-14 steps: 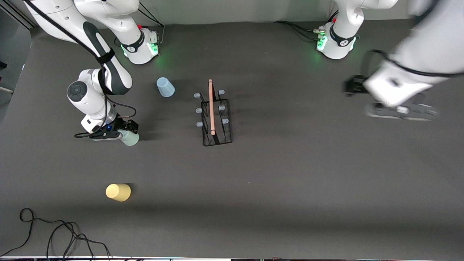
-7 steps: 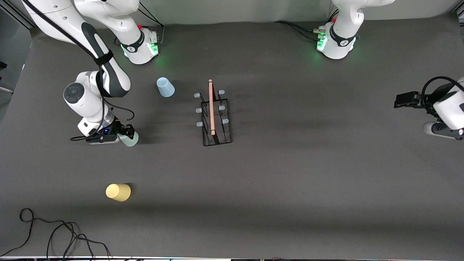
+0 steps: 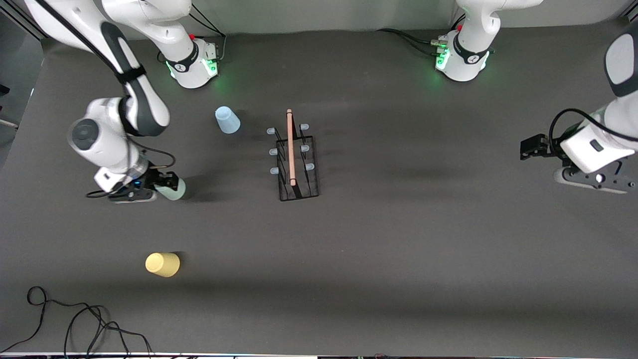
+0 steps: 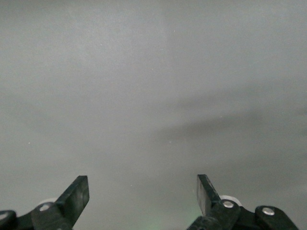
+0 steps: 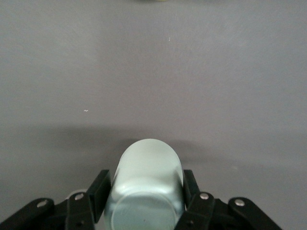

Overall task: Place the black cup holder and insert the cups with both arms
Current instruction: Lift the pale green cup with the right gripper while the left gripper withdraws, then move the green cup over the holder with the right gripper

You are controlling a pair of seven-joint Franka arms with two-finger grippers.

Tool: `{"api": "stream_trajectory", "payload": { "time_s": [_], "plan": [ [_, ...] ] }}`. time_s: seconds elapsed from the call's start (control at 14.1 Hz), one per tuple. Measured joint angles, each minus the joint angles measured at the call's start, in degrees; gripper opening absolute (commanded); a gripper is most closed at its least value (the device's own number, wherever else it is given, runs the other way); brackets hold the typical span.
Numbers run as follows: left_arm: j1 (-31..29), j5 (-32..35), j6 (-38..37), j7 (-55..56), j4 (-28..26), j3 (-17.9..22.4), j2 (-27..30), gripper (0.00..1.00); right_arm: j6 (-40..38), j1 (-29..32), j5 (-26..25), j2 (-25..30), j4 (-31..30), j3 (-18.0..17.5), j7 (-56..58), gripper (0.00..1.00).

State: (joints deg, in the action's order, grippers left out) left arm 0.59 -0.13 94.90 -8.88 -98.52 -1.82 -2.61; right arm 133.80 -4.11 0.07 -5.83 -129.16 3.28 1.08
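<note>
The right tool now grips the mint cup, shifted toward the right arm's end; the left tool sits withdrawn.

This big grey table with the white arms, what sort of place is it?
Probably a robotics lab test bench: two white arms bolted to a dark mat-covered table, loose cables at its edge, and only practice props, a black cup holder and pastel cups.

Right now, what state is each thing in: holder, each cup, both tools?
black cup holder: upright mid-table, all prongs bare.
mint green cup: gripped in the right tool, by the table.
light blue cup: upside down on table, free.
yellow cup: on table, free.
left tool: open, empty, waiting over the table's end.
</note>
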Motion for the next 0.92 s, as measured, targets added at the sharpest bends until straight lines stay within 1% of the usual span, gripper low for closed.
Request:
{"api": "stream_trajectory", "payload": {
  "time_s": [0.21,0.28,0.35,0.43,0.5,0.57,0.78,0.92],
  "plan": [
    [0.12,0.0,0.08,0.0,2.18,-0.07,0.83,1.0,-23.88,-0.03,-0.01,5.38,14.48,-0.05,0.0,0.31],
    [0.18,0.0,-0.42,0.0,3.41,-0.11,0.51,1.0,-29.55,-0.05,0.01,6.4,18.44,-0.08,-0.17,0.31],
    [0.19,0.0,-0.96,0.0,4.55,-0.11,0.03,1.0,-33.07,-0.11,0.05,7.32,21.06,-0.13,-1.1,0.31],
    [0.19,0.0,-1.27,0.0,5.35,-0.09,-0.51,1.0,-34.97,-0.46,0.08,8.28,22.42,-0.19,-3.39,0.3],
    [0.18,0.0,-1.94,0.0,5.83,-0.03,-1.01,1.0,-36.29,-1.57,0.12,9.23,22.92,-0.2,-6.93,0.27],
    [0.17,0.0,-2.44,0.0,6.09,0.03,-1.41,1.0,-37.38,-3.45,0.14,10.15,22.96,-0.25,-12.25,0.26],
    [0.19,0.0,-2.52,0.0,6.12,0.01,-1.93,1.0,-38.34,-11.44,0.56,11.53,22.93,-0.53,-33.76,0.26],
    [0.18,0.01,-2.55,0.0,6.12,0.03,-2.0,1.0,-38.33,-17.1,2.75,11.54,22.83,-0.72,-48.98,0.26]
  ]
}}
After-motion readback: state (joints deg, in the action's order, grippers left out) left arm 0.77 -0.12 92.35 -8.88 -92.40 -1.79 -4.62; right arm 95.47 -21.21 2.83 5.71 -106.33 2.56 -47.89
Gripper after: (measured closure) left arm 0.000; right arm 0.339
